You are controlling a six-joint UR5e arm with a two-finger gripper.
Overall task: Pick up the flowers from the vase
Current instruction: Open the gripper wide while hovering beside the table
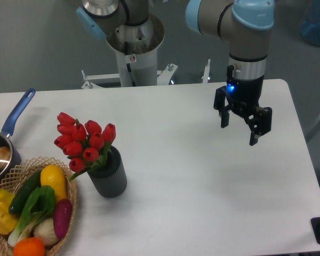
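The black two-finger gripper [239,130] hangs above the white table [202,181] near its far right corner, fingers spread apart and empty. The bunch of red tulip buds with green leaves [83,141] sits in the short dark grey ribbed vase [109,176], near the table's left edge, beside the wicker basket of colourful vegetables [32,208].

high front view over table [192,176]

Even, diffuse overhead light fills the scene. The white table [192,176] looks bright without glare. The vase [109,175] casts only a faint shadow. Focus is slightly soft throughout.
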